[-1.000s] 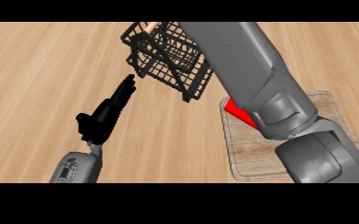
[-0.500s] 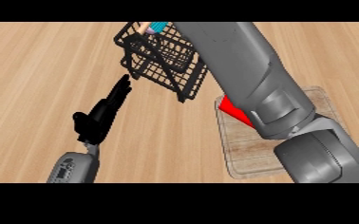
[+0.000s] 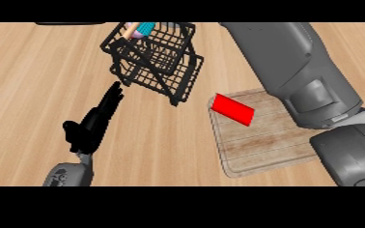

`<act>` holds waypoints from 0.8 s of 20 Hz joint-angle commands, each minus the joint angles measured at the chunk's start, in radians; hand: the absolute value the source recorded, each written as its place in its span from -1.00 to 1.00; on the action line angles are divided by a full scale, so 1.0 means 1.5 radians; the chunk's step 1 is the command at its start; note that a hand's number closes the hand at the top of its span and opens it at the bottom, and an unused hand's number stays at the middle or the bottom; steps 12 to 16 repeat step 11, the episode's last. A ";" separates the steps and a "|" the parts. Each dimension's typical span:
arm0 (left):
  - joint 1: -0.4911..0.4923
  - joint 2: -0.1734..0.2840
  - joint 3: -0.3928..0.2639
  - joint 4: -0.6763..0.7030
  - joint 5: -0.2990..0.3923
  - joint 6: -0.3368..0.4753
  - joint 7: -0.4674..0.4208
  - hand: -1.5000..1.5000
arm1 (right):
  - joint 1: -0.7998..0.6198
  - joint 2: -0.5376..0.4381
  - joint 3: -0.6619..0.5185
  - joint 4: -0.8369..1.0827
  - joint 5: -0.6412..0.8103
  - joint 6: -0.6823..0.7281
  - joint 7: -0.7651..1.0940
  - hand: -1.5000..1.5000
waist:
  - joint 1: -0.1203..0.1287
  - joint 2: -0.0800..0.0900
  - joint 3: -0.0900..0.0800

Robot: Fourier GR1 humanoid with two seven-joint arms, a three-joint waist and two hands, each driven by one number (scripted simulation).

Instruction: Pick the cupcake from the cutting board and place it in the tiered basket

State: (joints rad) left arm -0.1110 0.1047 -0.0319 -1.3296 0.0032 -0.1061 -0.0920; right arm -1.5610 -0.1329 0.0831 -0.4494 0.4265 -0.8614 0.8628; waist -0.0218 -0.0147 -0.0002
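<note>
The cupcake [image 3: 139,29], with a blue wrapper and pink top, lies in the upper tier of the black wire tiered basket [image 3: 158,63] at the top middle. The wooden cutting board [image 3: 274,142] sits at the lower right. My left hand [image 3: 91,123] is open, its straight fingers pointing up toward the basket's lower left corner, a little short of it. My right forearm [image 3: 292,72] rises from the lower right corner to the top edge, right of the basket. Its hand lies beyond the top edge.
A red flat block [image 3: 233,109] lies on the cutting board's near-left corner. A dark sliver [image 3: 71,23] shows at the top left edge. Bare wooden counter [image 3: 43,77] stretches to the left of the basket.
My right arm has drawn away to the right, uncovering the basket. The cupcake now shows in the upper tier. The left hand has barely moved.
</note>
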 commanded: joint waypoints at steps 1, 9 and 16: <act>0.043 0.008 0.007 -0.016 0.007 -0.005 -0.016 0.00 | 0.067 -0.054 -0.013 -0.086 0.004 -0.080 -0.008 -1.00 | -0.021 -0.009 0.002; 0.061 0.017 0.028 -0.044 0.016 0.009 0.014 0.00 | 0.250 -0.142 -0.012 -0.326 -0.033 0.023 -0.006 -1.00 | -0.062 -0.023 0.003; 0.062 0.015 0.034 -0.021 0.023 0.001 -0.006 0.00 | 0.275 -0.167 -0.008 -0.391 -0.049 0.067 0.022 -1.00 | -0.074 -0.023 0.002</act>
